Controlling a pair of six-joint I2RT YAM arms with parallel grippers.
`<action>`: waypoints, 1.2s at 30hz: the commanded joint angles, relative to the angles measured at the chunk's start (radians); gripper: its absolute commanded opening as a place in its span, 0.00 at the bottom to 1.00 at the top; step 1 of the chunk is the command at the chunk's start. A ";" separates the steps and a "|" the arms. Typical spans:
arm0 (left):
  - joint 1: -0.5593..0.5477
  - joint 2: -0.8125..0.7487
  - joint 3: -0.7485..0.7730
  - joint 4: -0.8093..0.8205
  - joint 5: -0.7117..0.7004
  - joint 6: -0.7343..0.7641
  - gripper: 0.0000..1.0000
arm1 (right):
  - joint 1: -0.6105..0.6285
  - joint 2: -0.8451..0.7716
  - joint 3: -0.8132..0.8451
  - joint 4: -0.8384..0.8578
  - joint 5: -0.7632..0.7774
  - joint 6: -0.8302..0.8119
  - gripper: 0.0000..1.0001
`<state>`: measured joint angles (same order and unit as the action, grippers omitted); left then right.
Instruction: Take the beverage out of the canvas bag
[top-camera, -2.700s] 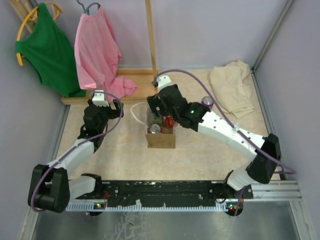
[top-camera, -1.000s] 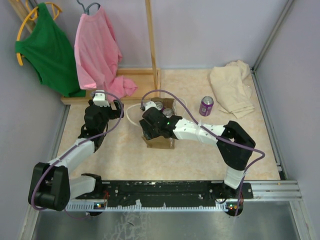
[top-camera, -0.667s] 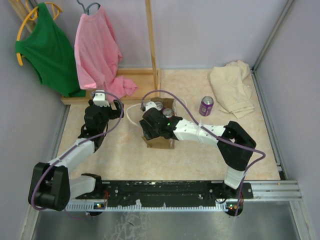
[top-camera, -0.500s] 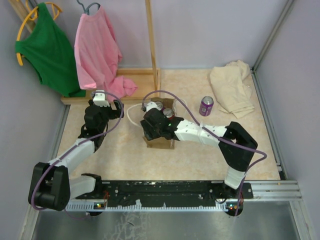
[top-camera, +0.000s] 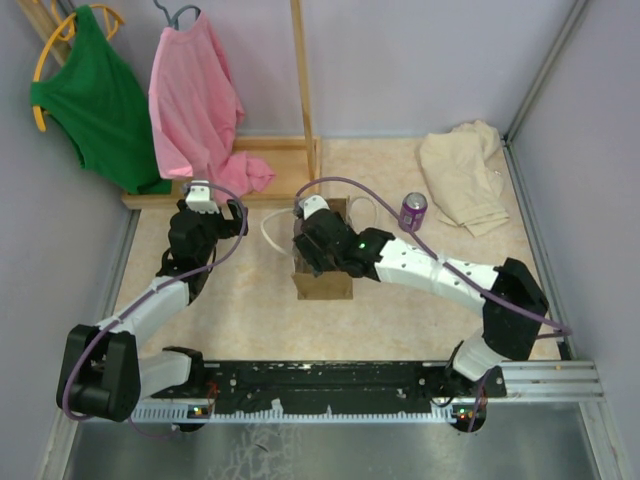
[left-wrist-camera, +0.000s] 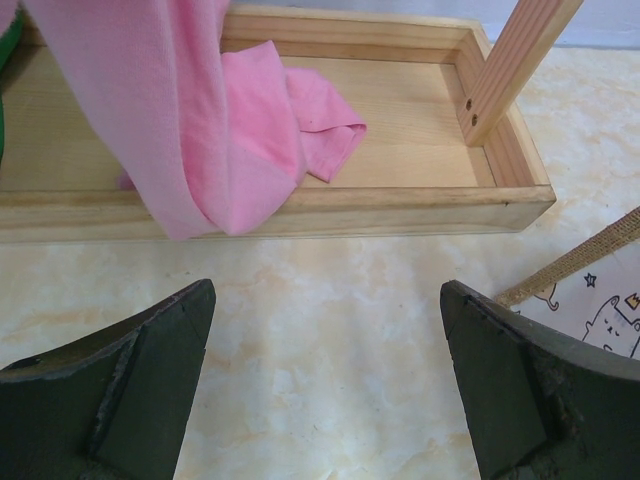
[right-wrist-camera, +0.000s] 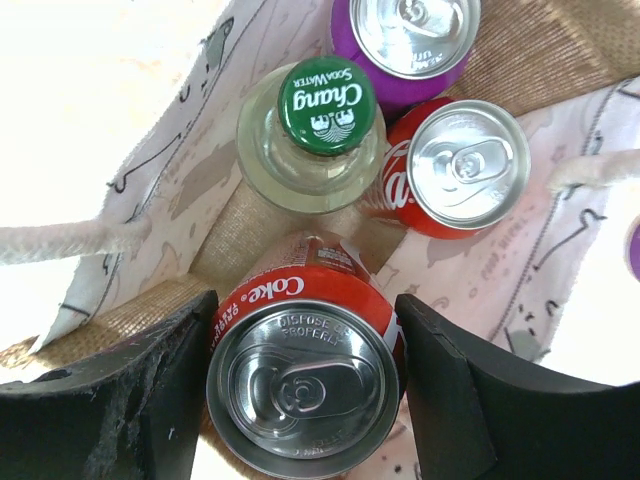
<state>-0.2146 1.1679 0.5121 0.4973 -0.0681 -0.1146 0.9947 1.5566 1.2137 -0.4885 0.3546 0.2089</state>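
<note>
Pale marbled counter, closed in by walls on three sides. Near the middle, a tan bag standing upright, with one white rope handle trailing onto the surface at its left. Farther back and to the right, a purple can, upright, just beside a crumpled beige cloth in the far right corner. Along the far left, a shallow wooden tray resting flat, well apart from the can.

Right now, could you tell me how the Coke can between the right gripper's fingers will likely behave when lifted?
Its tab is unopened, so the Coke can is probably full, fairly heavy. Its smooth round wall might slip in the right gripper.
</note>
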 joint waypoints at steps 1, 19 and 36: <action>-0.006 0.000 0.009 0.029 0.018 -0.014 1.00 | 0.012 -0.097 0.094 0.031 0.039 -0.035 0.00; -0.007 0.001 0.014 0.033 0.021 -0.013 1.00 | -0.067 -0.113 0.458 -0.069 0.218 -0.187 0.00; -0.008 -0.002 0.009 0.046 0.023 -0.013 1.00 | -0.611 -0.376 0.171 -0.028 0.202 -0.055 0.00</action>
<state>-0.2184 1.1728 0.5121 0.5076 -0.0555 -0.1238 0.4675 1.2709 1.4807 -0.5896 0.5854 0.0792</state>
